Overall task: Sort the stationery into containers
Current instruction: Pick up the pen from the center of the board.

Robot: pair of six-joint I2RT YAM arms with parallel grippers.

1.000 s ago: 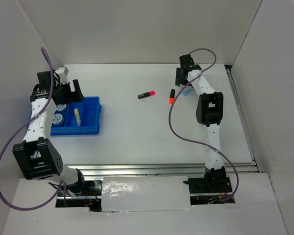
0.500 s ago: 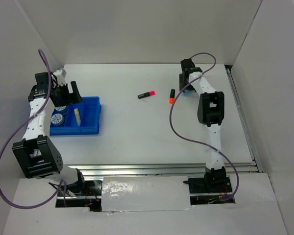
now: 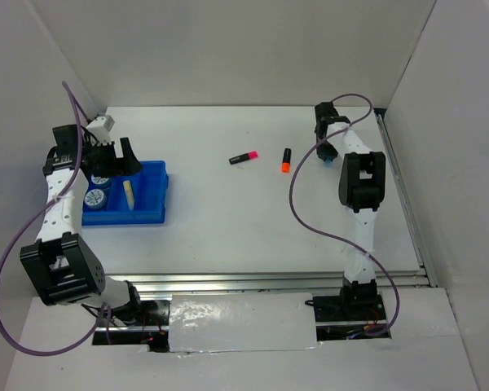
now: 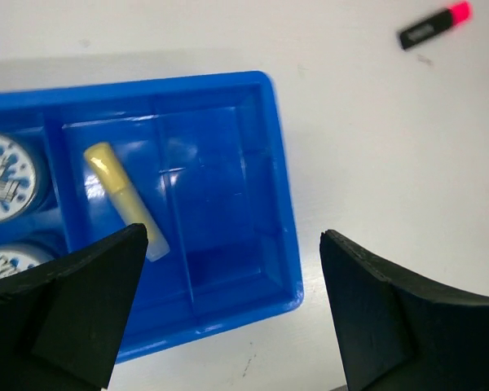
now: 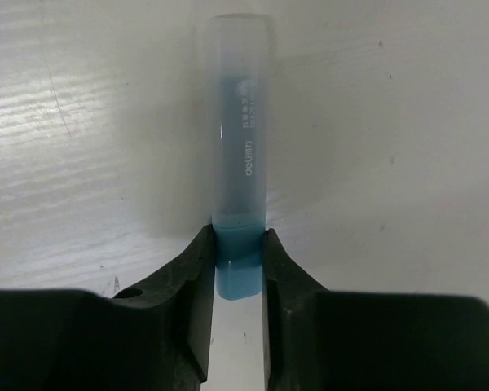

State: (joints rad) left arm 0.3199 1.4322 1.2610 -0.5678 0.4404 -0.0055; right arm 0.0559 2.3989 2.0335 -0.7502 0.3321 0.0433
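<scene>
Blue tray (image 3: 152, 213) at left, part filled; right gripper (image 5: 240, 262) clamped on the light blue marker (image 5: 243, 147).
Tray: two blue-white rolls (image 4: 2, 169) in one compartment, pale yellow marker (image 4: 127, 201) in next, right compartment bare. Left gripper (image 3: 112, 157) over tray, jaws spread wide, holding nothing. Pink marker (image 3: 244, 157) and orange-black marker (image 3: 286, 160) on table mid-far. Right jaws pinch light blue marker's end, far right.

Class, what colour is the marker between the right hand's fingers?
The marker is light blue; the right wrist view shows it best.

open table (image 3: 228, 220) between tray (image 3: 126, 217), pink marker (image 3: 244, 156)
</scene>
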